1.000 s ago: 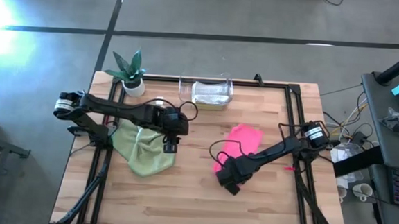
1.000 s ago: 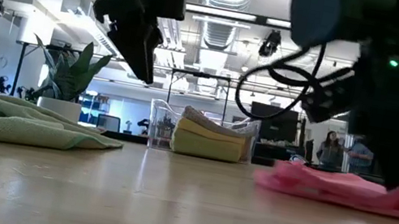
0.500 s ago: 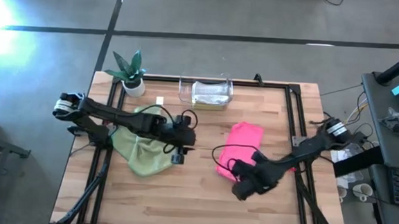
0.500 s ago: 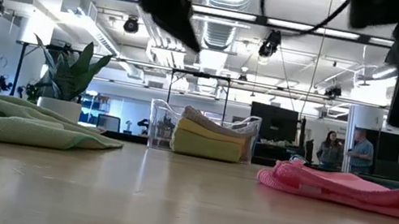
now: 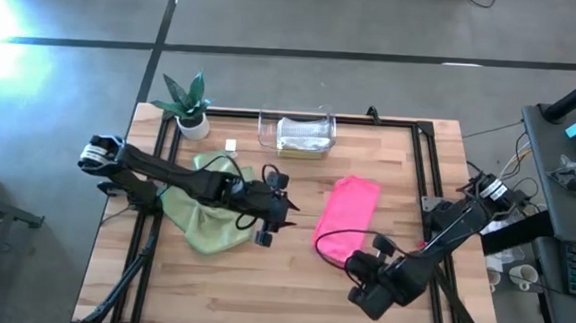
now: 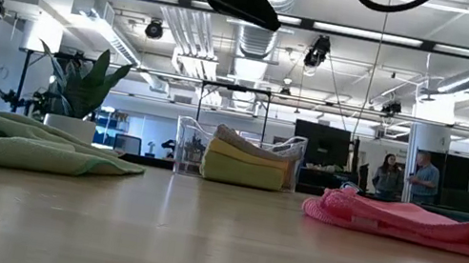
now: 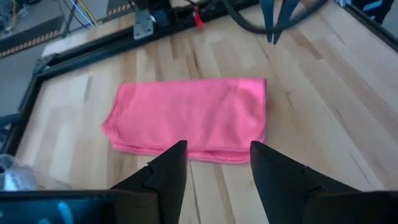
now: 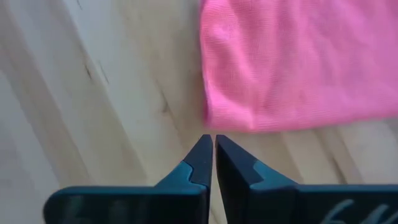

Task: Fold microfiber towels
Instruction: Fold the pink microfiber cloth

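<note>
The hot pink towel (image 5: pixel 348 213) lies folded into a long strip, flat on the table right of centre; it also shows in the left wrist view (image 7: pixel 189 118), the right wrist view (image 8: pixel 298 62) and the low view (image 6: pixel 407 223). The sage green towel (image 5: pixel 205 212) lies crumpled at the left, under my left arm. My left gripper (image 5: pixel 287 207) is open and empty above the table, just left of the pink towel, its fingers (image 7: pixel 168 171) pointing at it. My right gripper (image 8: pixel 208 149) is shut and empty, just off the pink towel's near end (image 5: pixel 335 247).
A clear plastic bin (image 5: pixel 298 132) with folded yellow and grey towels stands at the far edge. A potted plant (image 5: pixel 187 100) stands at the far left corner. Black frame rails (image 5: pixel 423 170) run along the table's sides. People stand in the room far behind.
My left gripper has gone toward the table's right edge, from above the sage green towel to beside the pink one. My right gripper has drawn back from the pink towel's near end toward the near right and risen. The pink towel lies folded where it was.
</note>
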Tool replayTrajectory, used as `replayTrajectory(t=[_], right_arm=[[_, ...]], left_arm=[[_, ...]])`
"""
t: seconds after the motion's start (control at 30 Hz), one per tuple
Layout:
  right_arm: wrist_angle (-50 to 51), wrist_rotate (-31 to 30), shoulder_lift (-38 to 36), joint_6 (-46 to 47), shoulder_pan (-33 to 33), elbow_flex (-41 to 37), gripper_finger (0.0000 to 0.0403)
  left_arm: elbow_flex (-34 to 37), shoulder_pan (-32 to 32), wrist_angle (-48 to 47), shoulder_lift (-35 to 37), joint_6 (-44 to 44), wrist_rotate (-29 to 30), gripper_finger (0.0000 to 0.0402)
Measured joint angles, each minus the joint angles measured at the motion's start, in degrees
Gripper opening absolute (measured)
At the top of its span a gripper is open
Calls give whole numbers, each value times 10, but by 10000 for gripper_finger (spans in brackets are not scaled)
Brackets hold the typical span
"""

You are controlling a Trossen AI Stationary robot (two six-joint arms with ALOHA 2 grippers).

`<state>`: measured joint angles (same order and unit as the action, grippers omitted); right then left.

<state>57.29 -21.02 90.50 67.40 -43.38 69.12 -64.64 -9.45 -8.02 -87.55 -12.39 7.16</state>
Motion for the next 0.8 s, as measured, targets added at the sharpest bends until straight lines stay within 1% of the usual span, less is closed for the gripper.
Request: replayTrajectory(t=[0.17, 0.3, 0.4, 0.47, 0.57, 0.67, 0.8], right_arm=[[-26, 0, 0, 43, -10, 9, 35], [-26, 0, 0, 23, -13, 35, 53], [-7, 0, 0, 4, -13, 60, 70], [22, -1, 0, -8, -13, 80, 83], [74, -5, 0, -10, -13, 107, 101], [134, -35, -1, 6, -20, 127, 113], [185, -110, -10, 33, -37, 125, 120]], left_arm=[[-6, -24, 5, -30, 0, -8, 160], [-26, -32, 5, -60, -5, -10, 160], [-51, -30, 3, -79, -5, -6, 160], [-72, -30, -1, -89, -5, -4, 160], [-95, -24, -1, -99, -6, 16, 160], [-106, -17, 1, -108, -6, 22, 160], [-102, -16, 7, -116, -6, 23, 160]])
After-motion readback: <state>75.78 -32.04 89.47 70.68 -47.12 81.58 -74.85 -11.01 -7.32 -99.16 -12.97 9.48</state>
